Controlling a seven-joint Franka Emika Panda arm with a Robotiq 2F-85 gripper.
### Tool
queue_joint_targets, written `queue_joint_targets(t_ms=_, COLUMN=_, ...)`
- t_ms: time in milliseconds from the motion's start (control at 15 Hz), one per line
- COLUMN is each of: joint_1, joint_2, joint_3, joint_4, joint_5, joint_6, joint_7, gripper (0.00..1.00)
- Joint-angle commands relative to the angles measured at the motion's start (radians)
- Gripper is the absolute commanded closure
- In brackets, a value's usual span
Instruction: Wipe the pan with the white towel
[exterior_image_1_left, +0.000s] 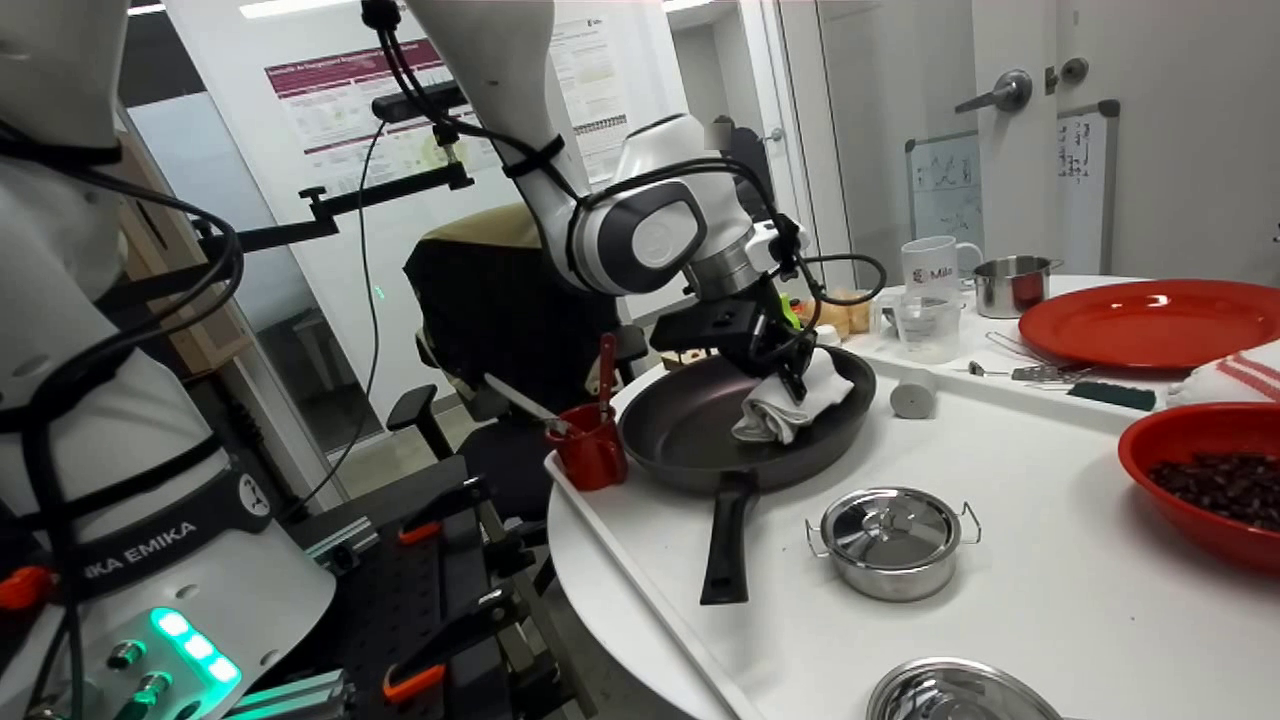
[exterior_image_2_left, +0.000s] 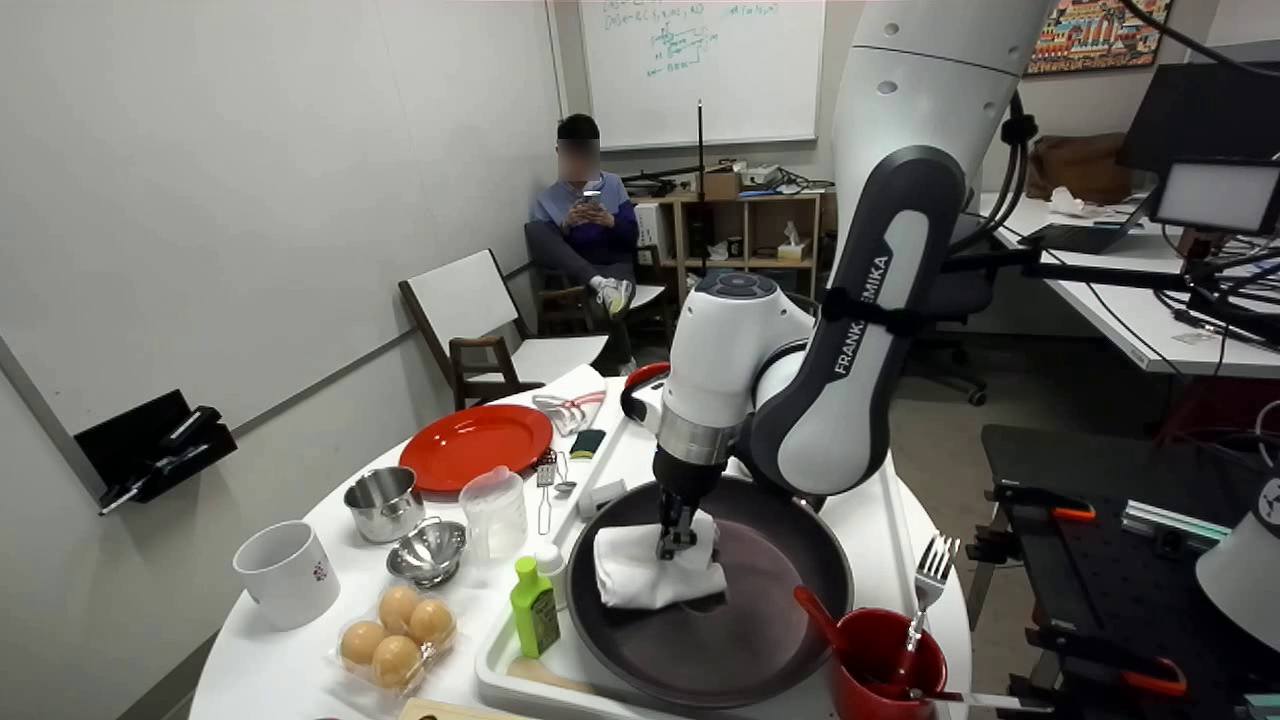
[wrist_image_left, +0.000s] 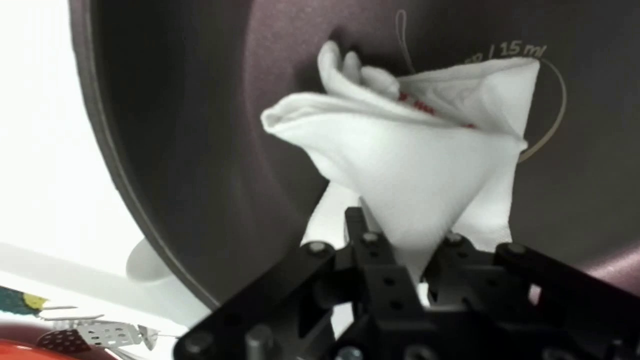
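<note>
The jaws are gripping the white towel (exterior_image_2_left: 648, 580), which is lying inside the frying pan (exterior_image_2_left: 780, 615), at the pan's left in an exterior view; its underside I am not seeing clearly. I am expecting it soft, light and crumpling easily, so its bunched middle is offering the best hold. A white tray (exterior_image_1_left: 1040, 600) is resting on the round worktop (exterior_image_2_left: 262, 670); far behind, a person (exterior_image_2_left: 590, 230) is sitting.

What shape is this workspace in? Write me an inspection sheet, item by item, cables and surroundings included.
Surface: white table, white tray on it.
Job's things: pan on the tray; white towel bunched inside the pan.
Clutter: red mug holding utensils, two-handled steel pot, eggs, green bottle, red plate.
Gripper: closed on the towel.
Cables: black, strapped along the arm, looping near the gripper.
Surroundings: seated person, whiteboard, white chair.
</note>
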Motion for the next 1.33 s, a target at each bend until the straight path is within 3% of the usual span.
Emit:
queue_joint_targets(t_ms=0, joint_1=0.006, joint_2=0.005, joint_3=-0.036, joint_4=-0.004, joint_5=-0.029, joint_6=0.007, joint_7=0.032, gripper=0.92)
queue_joint_targets(t_ms=733, joint_1=0.037, joint_2=-0.056, joint_3=-0.142, joint_4=-0.132, joint_5=-0.07, joint_6=0.042, joint_7=0.012, gripper=0.92)
queue_joint_targets(t_ms=1267, joint_1=0.05, joint_2=-0.152, joint_3=-0.115, joint_4=-0.318, joint_5=-0.148, joint_6=0.028, joint_7=-0.027, gripper=0.92)
